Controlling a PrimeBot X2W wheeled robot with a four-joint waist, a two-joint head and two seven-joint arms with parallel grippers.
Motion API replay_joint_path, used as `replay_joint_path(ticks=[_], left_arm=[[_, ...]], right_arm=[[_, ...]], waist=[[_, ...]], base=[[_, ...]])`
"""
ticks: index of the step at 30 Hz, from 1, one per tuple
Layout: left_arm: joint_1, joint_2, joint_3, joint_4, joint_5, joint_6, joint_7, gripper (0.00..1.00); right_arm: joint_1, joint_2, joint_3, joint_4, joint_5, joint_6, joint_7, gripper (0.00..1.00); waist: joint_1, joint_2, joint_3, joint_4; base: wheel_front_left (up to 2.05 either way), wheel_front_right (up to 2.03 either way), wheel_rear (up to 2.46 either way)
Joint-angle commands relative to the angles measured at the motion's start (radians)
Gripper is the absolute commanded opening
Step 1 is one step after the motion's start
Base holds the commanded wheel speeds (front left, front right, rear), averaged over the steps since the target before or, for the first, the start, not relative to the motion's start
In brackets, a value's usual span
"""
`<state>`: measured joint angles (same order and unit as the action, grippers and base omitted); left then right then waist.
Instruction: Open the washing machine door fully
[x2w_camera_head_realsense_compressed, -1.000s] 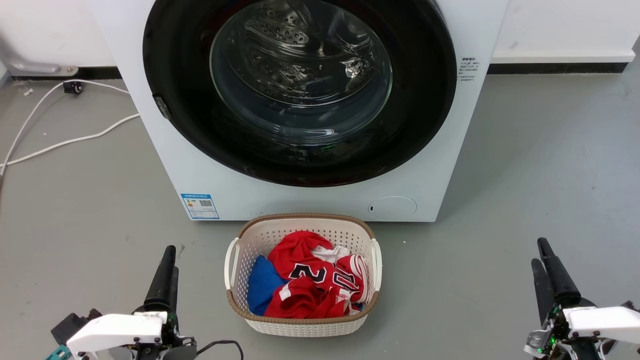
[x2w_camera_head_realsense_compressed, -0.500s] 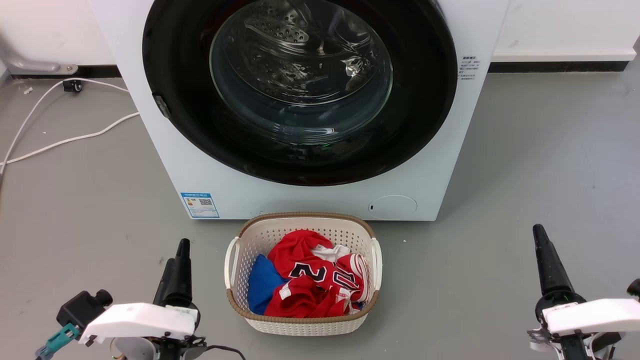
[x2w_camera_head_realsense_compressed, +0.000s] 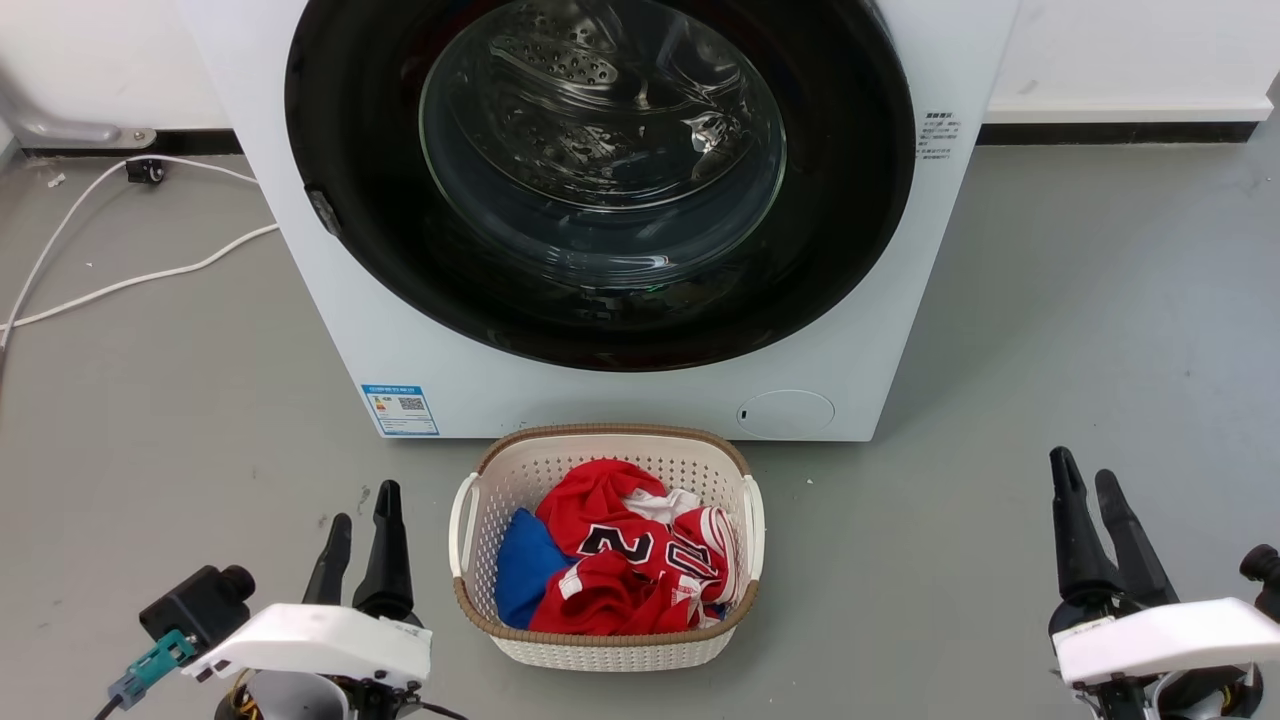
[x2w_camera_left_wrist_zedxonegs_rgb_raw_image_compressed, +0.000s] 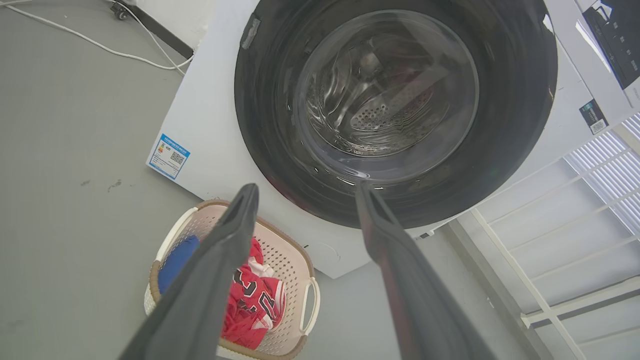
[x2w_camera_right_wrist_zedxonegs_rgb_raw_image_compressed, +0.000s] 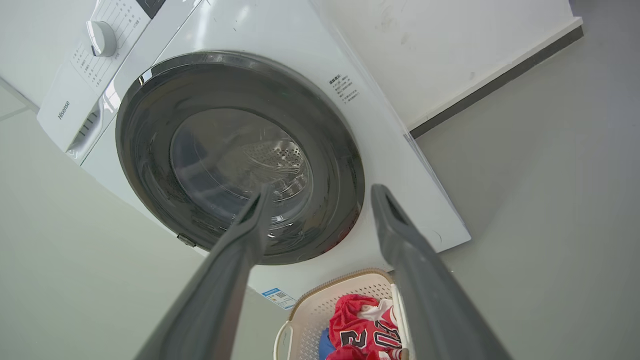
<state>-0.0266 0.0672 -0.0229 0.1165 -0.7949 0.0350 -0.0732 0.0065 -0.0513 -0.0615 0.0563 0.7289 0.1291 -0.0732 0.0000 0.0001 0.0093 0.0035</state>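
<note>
"Door (x2w_camera_head_realsense_compressed: 600, 180), head view: open at all?"

"No. It sits flush in the machine (x2w_camera_head_realsense_compressed: 600, 405), far centre, with its glass bulging toward us. Nothing of the task is done, I'd say."

"And the jaws?"

"Left jaws low at near left, right jaws low at near right. Both are parted and empty, well apart from the door. The basket (x2w_camera_head_realsense_compressed: 605, 437) of red and blue clothes (x2w_camera_head_realsense_compressed: 620, 560) stands between them, just in front of the machine."

"Left wrist view?"

"The door (x2w_camera_left_wrist_zedxonegs_rgb_raw_image_compressed: 395, 100) is closed here too, framed between the parted left jaws. A small grey tab (x2w_camera_left_wrist_zedxonegs_rgb_raw_image_compressed: 250, 32) sits on its left edge. That's probably the place to pull, though I can't tell for sure."

"Right wrist view?"

"The door (x2w_camera_right_wrist_zedxonegs_rgb_raw_image_compressed: 240, 160) is shut, its rim lying even against the white front, with a dial (x2w_camera_right_wrist_zedxonegs_rgb_raw_image_compressed: 102, 37) on the panel at the machine's top. The right jaws are released and hold nothing. The basket (x2w_camera_right_wrist_zedxonegs_rgb_raw_image_compressed: 320, 305) is just in front of the machine."

"So what's left?"

"All of it, as I judge: reach in, catch the door's edge, unlatch it, then swing it wide. The basket stands close in front, so the swing may pass right over it."
</note>
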Motion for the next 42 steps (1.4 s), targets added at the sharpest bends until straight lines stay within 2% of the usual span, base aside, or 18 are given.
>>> replay_joint_path(ticks=[1, 23, 42], left_arm=[[-0.003, 0.014, -0.007, -0.019, 0.038, 0.01, -0.011, 1.0], [0.011, 0.055, -0.096, -0.051, 0.285, 0.073, -0.073, 1.0], [0.031, 0.065, -0.137, -0.069, 0.468, 0.107, -0.119, 1.0]], right_arm=[[0.002, -0.001, 0.001, -0.026, -0.044, 0.002, -0.012, 1.0], [0.04, 0.0, 0.005, -0.084, -0.325, 0.002, -0.073, 1.0], [0.072, 0.0, 0.003, -0.147, -0.496, 0.002, -0.12, 1.0]], waist=[[0.0, -0.0001, 0.0, 0.0], [0.0, -0.0001, -0.003, 0.002], [0.0, -0.0001, -0.007, 0.005]], base=[[0.0, 0.0, 0.0], [0.0, 0.0, 0.0], [0.0, 0.0, 0.0]])
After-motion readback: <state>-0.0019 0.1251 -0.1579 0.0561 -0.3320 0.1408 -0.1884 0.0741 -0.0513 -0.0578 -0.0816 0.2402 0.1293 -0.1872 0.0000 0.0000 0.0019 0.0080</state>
